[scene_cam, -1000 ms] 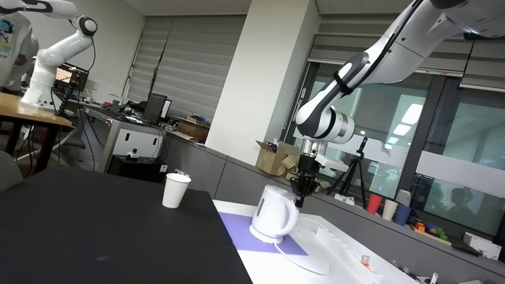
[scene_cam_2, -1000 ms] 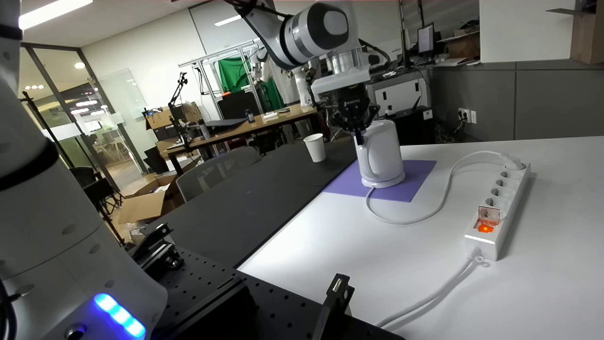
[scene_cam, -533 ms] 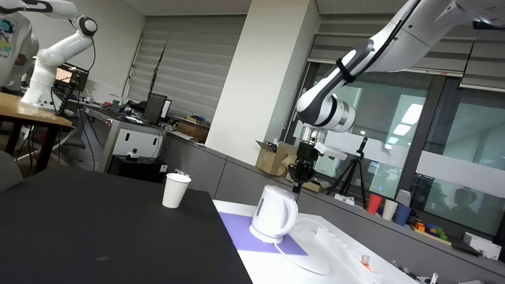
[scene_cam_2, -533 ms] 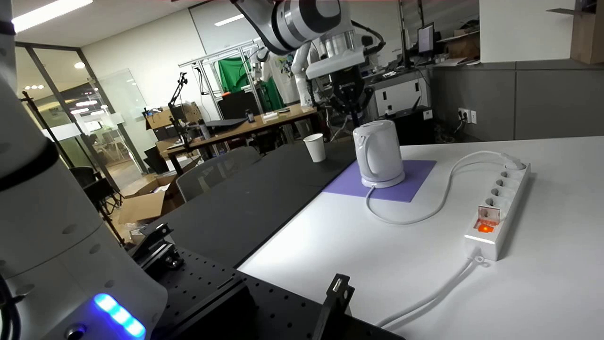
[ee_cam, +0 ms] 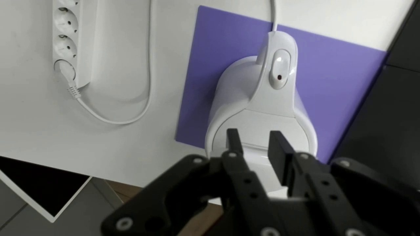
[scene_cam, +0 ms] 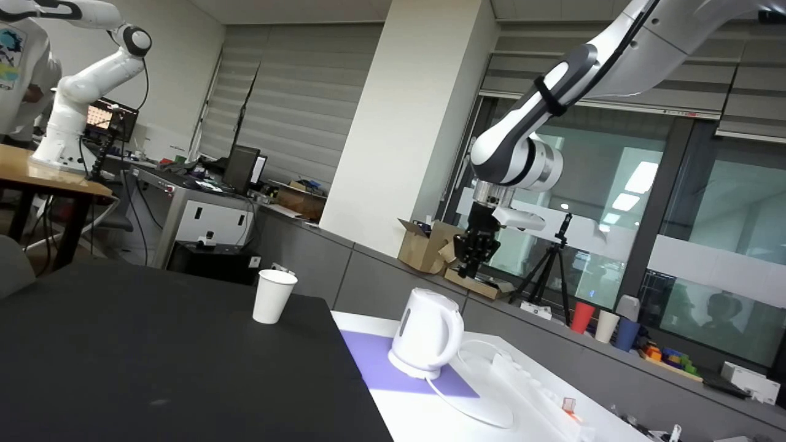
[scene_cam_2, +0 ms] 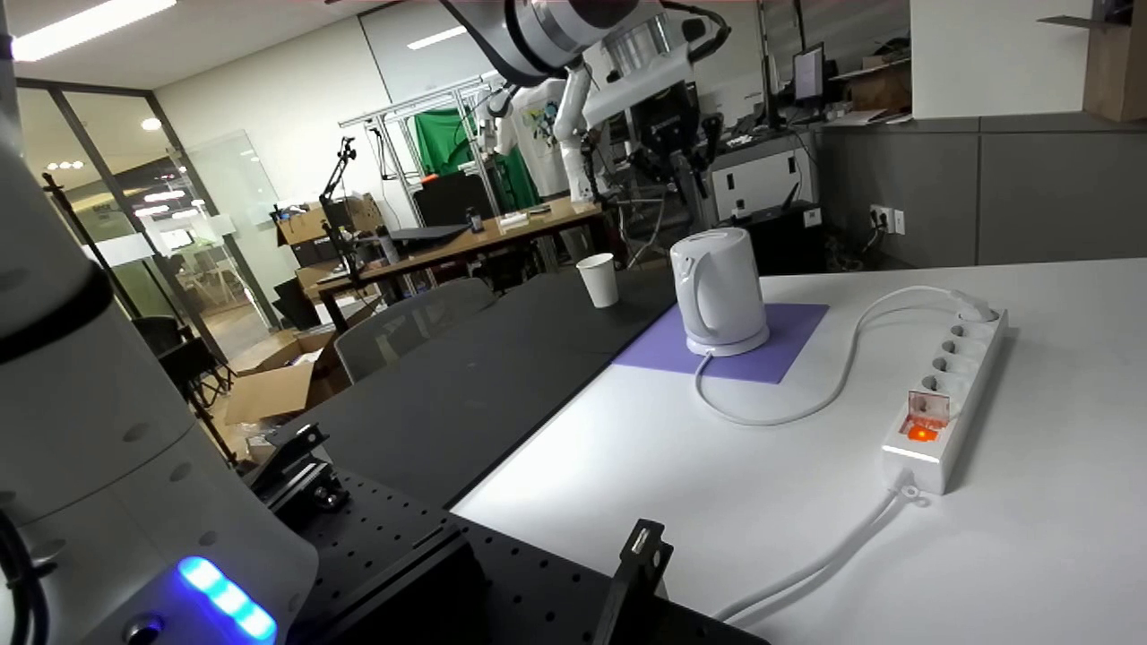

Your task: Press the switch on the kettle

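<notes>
Kettle (ee_cam: pixel 259 123) stands on the mat (ee_cam: pixel 203 82) below the fingers (ee_cam: pixel 280 150), which are a modest gap apart with open air down to it, and in the wrist view its switch (ee_cam: pixel 281 64) lies ahead of them, white table (ee_cam: pixel 115 144) past the mat's edge to their left, dark table (ee_cam: pixel 387 114) edging their right.

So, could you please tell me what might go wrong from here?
The open gripper might straddle the narrow switch. The switch sits on the handle, off to one side, so a hard push could tip the kettle. Its cord runs to the lit strip, and its inside cannot be seen, so it might heat empty.
</notes>
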